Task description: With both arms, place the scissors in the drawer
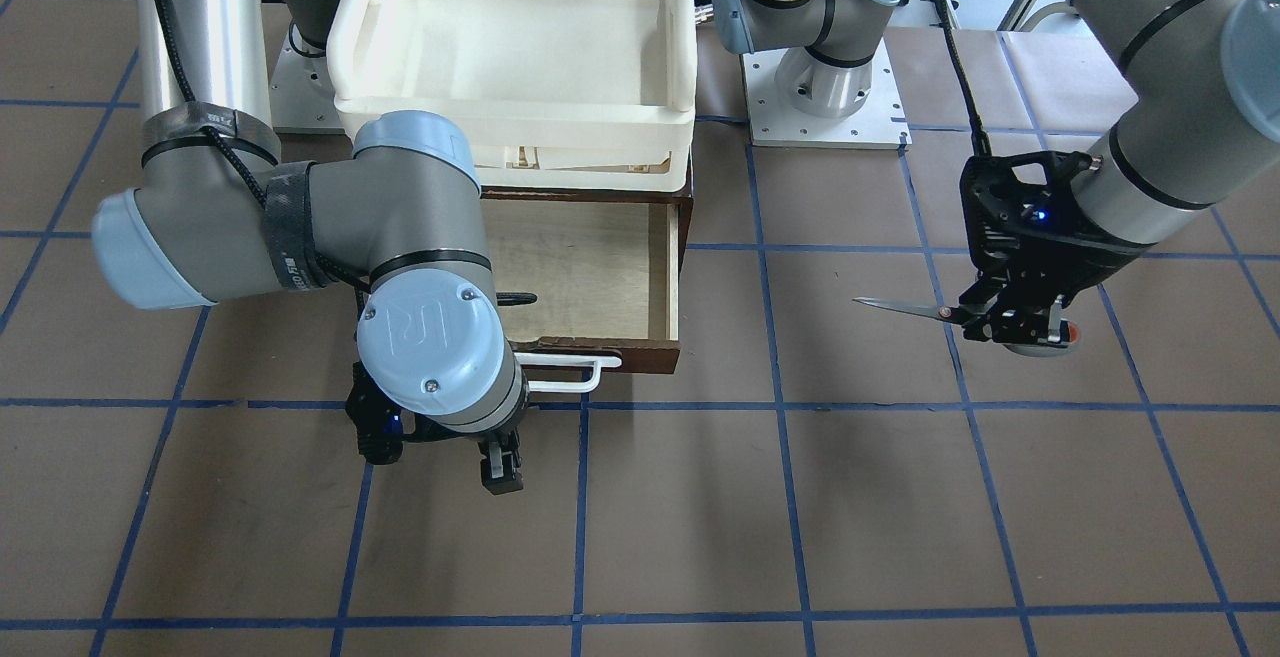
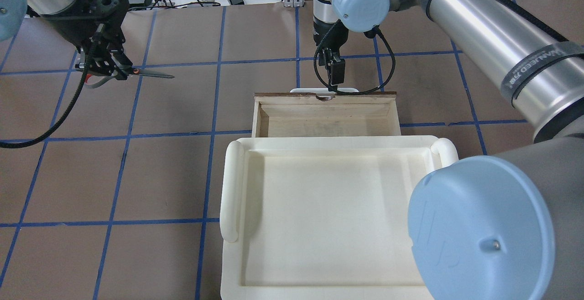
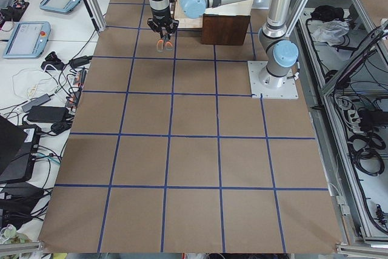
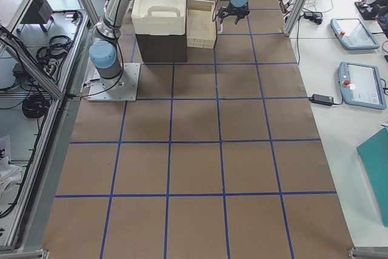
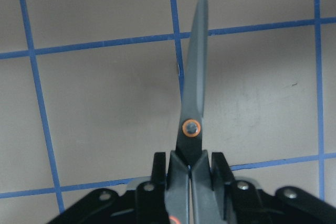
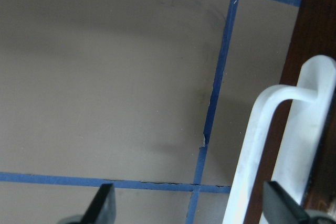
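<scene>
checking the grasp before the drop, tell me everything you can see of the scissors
The scissors are a small pair with slim silver blades, shut together, an orange-ringed pivot and grey handles with orange-red lining. The left pincer clamps them just behind the pivot, blades roughly level above the table, tip pointing toward the open drawer, well off to its side. Nothing else touches them.

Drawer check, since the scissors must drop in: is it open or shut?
Open. The drawer juts out from under the cream tray, its pale plywood floor exposed in the overhead and front-facing views.
</scene>
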Robot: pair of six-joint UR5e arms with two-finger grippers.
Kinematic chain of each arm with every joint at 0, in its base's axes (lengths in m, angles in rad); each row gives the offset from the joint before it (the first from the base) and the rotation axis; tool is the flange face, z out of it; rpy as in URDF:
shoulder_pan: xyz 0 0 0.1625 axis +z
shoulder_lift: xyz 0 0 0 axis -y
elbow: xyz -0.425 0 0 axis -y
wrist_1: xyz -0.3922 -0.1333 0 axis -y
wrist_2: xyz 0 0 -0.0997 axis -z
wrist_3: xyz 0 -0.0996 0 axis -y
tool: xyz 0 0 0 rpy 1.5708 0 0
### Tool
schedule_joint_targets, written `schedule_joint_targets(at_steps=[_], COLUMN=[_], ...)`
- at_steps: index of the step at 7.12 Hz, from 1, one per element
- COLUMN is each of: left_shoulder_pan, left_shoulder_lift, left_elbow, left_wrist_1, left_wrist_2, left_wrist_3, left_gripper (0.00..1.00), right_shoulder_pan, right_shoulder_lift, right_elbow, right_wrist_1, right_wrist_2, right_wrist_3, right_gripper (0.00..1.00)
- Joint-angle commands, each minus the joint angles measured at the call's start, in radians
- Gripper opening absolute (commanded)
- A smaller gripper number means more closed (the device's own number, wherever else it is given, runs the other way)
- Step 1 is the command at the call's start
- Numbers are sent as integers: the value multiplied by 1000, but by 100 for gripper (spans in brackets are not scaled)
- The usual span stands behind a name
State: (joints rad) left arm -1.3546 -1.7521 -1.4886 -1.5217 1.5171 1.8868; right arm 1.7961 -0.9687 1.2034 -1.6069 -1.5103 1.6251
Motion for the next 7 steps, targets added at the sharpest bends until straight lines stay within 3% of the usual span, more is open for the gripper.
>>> schedule_joint_targets(at_steps=[1, 7], left_shoulder_pan=[0, -1], left_shoulder_lift=[0, 0], left_elbow=[-1, -2], left_wrist_1=[0, 0], left_wrist_2=[-2, 0], left_wrist_3=[0, 0], left_gripper=[0, 0], right_shoulder_pan=[0, 0], right_shoulder_lift=[1, 21], right_elbow=[25, 31], right_wrist_1=[7, 4], right_wrist_2=[7, 7], right_wrist_3=[51, 51], right_gripper=[100, 100])
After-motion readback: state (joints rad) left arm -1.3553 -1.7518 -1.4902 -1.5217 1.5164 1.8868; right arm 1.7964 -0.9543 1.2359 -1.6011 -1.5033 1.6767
